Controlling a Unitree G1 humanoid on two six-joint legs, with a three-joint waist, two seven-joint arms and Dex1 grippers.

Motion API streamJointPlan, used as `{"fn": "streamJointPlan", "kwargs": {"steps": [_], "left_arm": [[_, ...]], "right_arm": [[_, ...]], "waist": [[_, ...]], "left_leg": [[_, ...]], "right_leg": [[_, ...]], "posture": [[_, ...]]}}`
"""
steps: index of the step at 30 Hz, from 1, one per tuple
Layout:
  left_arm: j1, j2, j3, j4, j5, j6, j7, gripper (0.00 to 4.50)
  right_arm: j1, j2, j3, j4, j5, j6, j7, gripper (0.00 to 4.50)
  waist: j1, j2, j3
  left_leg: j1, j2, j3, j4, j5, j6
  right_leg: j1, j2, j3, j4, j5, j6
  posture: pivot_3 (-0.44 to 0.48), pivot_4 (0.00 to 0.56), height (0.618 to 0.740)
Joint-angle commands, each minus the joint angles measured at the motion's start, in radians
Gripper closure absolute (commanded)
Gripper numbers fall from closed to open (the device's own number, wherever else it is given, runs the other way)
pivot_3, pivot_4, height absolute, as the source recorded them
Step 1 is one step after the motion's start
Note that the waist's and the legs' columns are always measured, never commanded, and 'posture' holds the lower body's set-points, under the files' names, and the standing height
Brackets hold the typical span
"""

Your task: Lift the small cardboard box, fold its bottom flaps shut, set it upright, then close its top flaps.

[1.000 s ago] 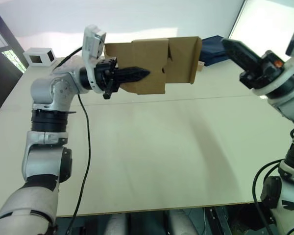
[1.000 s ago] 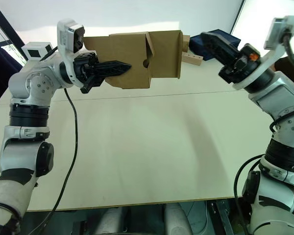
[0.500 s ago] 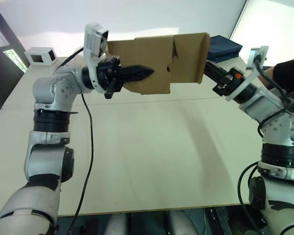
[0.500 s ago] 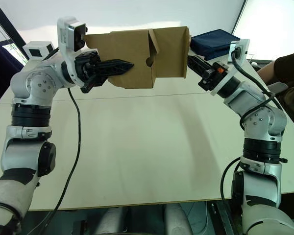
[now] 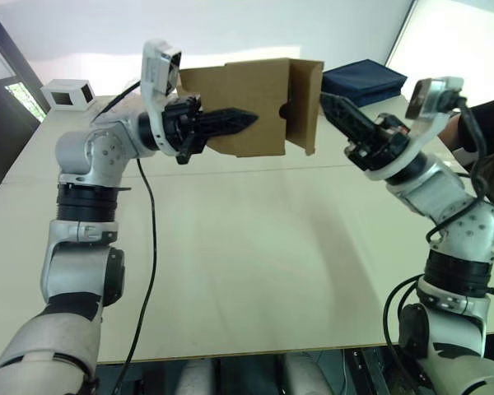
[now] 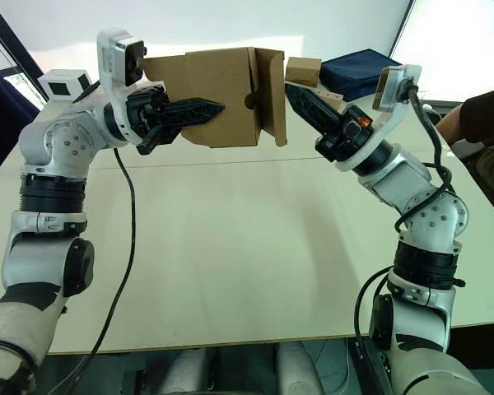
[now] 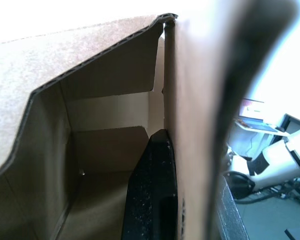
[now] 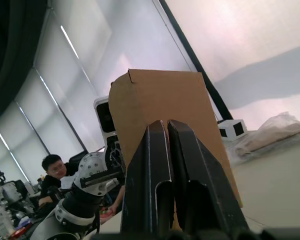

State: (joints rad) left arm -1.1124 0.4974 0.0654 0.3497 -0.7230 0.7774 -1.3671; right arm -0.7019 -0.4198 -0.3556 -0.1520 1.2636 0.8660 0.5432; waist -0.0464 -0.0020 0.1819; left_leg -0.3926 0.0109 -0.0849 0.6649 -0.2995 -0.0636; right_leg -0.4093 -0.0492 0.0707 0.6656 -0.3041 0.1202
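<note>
Two wooden blocks (image 6: 303,69) — behind right gripper (image 6: 299,95).

Matt brown corrugated small cardboard box (image 5: 251,105); matt, faintly speckled black tool fingers (image 7: 152,192).

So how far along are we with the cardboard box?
Lifted: the left gripper holds the small plain brown cardboard box above the table, shut on its wall. In hand: the right gripper, fingers shut, points at a half-folded end flap. Left: shutting that end, standing it upright, closing the other end.
</note>
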Motion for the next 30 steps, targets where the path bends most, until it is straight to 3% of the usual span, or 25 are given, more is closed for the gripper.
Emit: {"fn": "streamJointPlan", "kwargs": {"steps": [1, 2, 10, 20, 30], "left_arm": [[-0.03, 0.001, 0.026, -0.021, -0.017, -0.006, 0.0, 4.5], [-0.028, 0.001, 0.026, -0.024, -0.019, -0.004, 0.001, 4.5], [-0.023, 0.004, 0.027, -0.028, -0.024, -0.003, 0.004, 4.5], [-0.029, 0.002, 0.032, -0.01, -0.019, -0.016, 0.004, 4.5], [-0.034, -0.002, 0.03, -0.001, -0.009, -0.021, 0.009, 4.5]], "right_arm": [[-0.005, 0.022, -0.004, -0.046, 0.038, -0.023, -0.03, 2.87], [-0.004, 0.026, -0.005, -0.047, 0.042, -0.024, -0.035, 2.55], [0.012, 0.061, 0.003, -0.066, 0.075, -0.039, -0.062, 2.55], [0.039, 0.162, -0.011, -0.085, 0.258, -0.071, -0.154, 2.55], [0.076, 0.108, 0.063, -0.117, 0.129, -0.094, -0.108, 2.55]], "waist": [[0.0, 0.0, 0.0], [0.0, 0.0, 0.0], [-0.001, 0.0, 0.0], [-0.001, 0.0, 0.0], [-0.001, 0.0, 0.0]], "left_leg": [[0.0, 0.0, 0.0, 0.0, 0.0, 0.0], [0.0, 0.0, 0.0, 0.0, 0.0, 0.0], [0.0, 0.0, 0.0, 0.0, 0.0, 0.0], [0.0, 0.0, 0.0, 0.0, 0.0, 0.0], [0.0, 0.0, 0.0, 0.0, 0.0, 0.0]], "right_leg": [[0.0, 0.0, 0.0, 0.0, 0.0, 0.0], [0.0, 0.0, 0.0, 0.0, 0.0, 0.0], [0.0, 0.0, 0.0, 0.0, 0.0, 0.0], [0.0, 0.0, 0.0, 0.0, 0.0, 0.0], [0.0, 0.0, 0.0, 0.0, 0.0, 0.0]], "posture": [[0.0, 0.15, 0.74], [0.0, 0.15, 0.74], [0.0, 0.15, 0.74], [0.0, 0.15, 0.74], [0.0, 0.15, 0.74]]}}
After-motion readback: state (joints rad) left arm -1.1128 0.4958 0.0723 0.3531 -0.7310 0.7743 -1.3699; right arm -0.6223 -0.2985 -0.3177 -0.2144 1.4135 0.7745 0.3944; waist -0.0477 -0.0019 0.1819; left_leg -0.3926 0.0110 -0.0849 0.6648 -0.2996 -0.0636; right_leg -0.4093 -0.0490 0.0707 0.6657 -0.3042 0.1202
